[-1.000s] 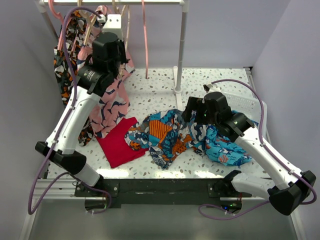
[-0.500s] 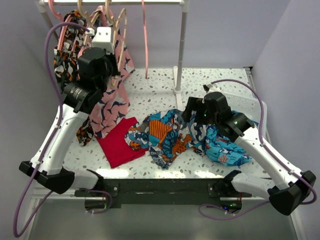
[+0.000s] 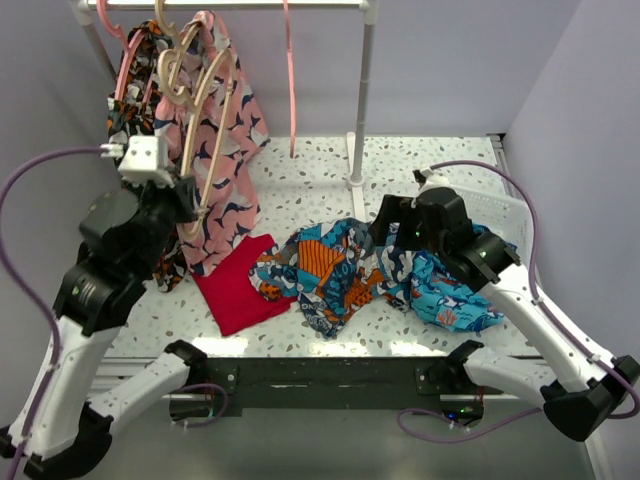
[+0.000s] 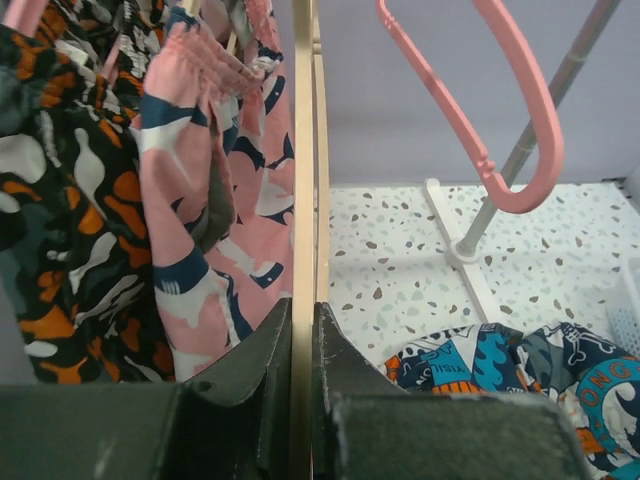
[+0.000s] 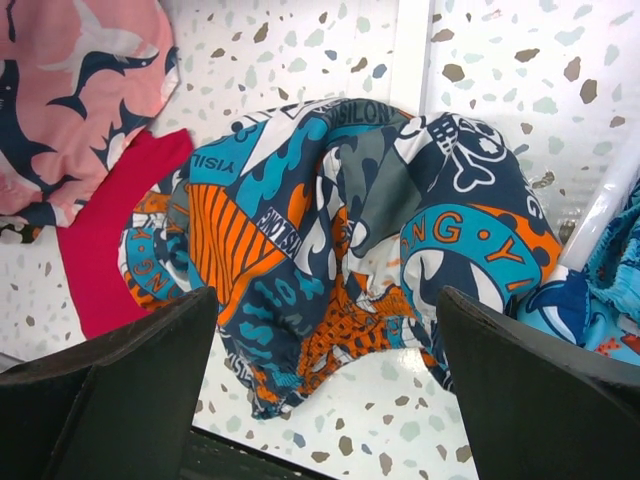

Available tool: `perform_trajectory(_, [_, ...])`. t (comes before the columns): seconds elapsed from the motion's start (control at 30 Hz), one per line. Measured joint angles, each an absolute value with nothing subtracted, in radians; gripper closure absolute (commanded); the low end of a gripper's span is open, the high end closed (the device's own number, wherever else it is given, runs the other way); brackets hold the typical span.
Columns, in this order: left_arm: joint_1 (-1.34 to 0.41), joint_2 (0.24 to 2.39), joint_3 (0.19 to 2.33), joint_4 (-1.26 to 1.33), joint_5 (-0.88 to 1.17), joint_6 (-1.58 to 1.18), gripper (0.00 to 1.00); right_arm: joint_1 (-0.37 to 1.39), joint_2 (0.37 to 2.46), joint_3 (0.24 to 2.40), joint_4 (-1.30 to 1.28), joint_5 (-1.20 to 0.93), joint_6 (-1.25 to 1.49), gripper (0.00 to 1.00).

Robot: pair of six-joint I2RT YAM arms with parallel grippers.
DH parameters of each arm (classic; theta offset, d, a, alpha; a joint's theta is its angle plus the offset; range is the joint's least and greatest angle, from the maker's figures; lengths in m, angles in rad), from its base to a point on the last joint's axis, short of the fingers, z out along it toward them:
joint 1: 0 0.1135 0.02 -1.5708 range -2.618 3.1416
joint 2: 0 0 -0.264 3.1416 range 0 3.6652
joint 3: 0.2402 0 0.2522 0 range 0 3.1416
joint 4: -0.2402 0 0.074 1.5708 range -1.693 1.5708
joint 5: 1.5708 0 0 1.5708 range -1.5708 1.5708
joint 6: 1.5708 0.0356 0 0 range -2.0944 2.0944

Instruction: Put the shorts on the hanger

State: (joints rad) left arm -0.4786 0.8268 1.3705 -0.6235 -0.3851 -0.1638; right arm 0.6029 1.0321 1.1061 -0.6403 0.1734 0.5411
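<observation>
From above, the left arm has swung back toward the near-left corner within the last second, and the left gripper (image 3: 190, 202) has come away from the rail (image 3: 230, 5) with it. It is clamped on the lower end of the hanger (image 3: 205, 110), which now slants down and forward in front of the pink shorts (image 3: 240, 125). I cannot tell whether its hook is clear of the rail. The shorts (image 3: 325, 265) lie bunched on the table mid-front, between a red cloth (image 3: 235, 290) and the turquoise shorts (image 3: 450, 295), and have not moved. The right gripper (image 3: 392, 232) has stayed above their right edge, with only a slight shift of the arm.

In the left wrist view the jaws are closed tight on the hanger (image 4: 305, 150), whose tan bars run straight up from the left gripper (image 4: 303, 320). The pink shorts (image 4: 200, 200) hang just to the left, a pink hanger (image 4: 510, 110) to the right, and the shorts (image 4: 500, 365) show low down on the table.

In the right wrist view the right gripper (image 5: 328, 300) is spread wide, fingers (image 5: 130, 380) at either lower corner, holding nothing. The shorts (image 5: 350, 230) lie crumpled directly below, not touched.

The fetch of the hanger looks under way. Bringing it to the shorts and threading them on is not yet done.
</observation>
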Motion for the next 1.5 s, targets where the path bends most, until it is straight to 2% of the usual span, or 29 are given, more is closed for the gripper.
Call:
perform_trajectory(0.2, [-0.478, 0.609, 1.325, -0.653, -0.331, -0.165, 1.00, 0.603, 0.978, 1.102, -0.646, 0.220, 0.530, 0.07])
perform_trajectory(0.37, [-0.478, 0.528, 1.338, -0.646, -0.133, -0.162, 1.00, 0.603, 0.957, 1.074, -0.681, 0.286, 0.516, 0.08])
perform_trajectory(0.47, [-0.495, 0.526, 1.339, -0.637, 0.009, -0.163, 1.00, 0.603, 0.944, 1.038, -0.709, 0.327, 0.511, 0.09])
perform_trajectory(0.63, [-0.643, 0.569, 1.338, -0.641, 0.146, -0.160, 1.00, 0.603, 0.891, 0.967, -0.758, 0.346, 0.507, 0.14])
perform_trajectory(0.9, [-0.826, 0.681, 1.296, -0.678, 0.167, -0.160, 1.00, 0.603, 0.829, 0.841, -0.778, 0.301, 0.524, 0.20])
perform_trajectory(1.03, [-0.848, 0.700, 1.226, -0.682, 0.133, -0.162, 1.00, 0.603, 0.868, 0.817, -0.767, 0.284, 0.537, 0.28])
perform_trajectory(1.2, [-0.848, 0.689, 1.092, -0.680, 0.085, -0.181, 1.00, 0.603, 0.940, 0.819, -0.706, 0.279, 0.543, 0.41])
perform_trajectory(1.3, [-0.848, 0.664, 1.003, -0.690, 0.070, -0.201, 1.00, 0.603, 1.010, 0.825, -0.680, 0.284, 0.542, 0.53])
perform_trajectory(1.37, [-0.848, 0.639, 0.957, -0.705, 0.062, -0.216, 1.00, 0.603, 1.050, 0.830, -0.672, 0.294, 0.540, 0.65])
perform_trajectory(1.4, [-0.848, 0.623, 0.942, -0.715, 0.056, -0.224, 1.00, 0.603, 1.068, 0.832, -0.669, 0.300, 0.539, 0.81])
perform_trajectory(1.5, [-0.848, 0.576, 0.915, -0.731, 0.047, -0.245, 1.00, 0.603, 1.100, 0.842, -0.667, 0.318, 0.535, 0.95])
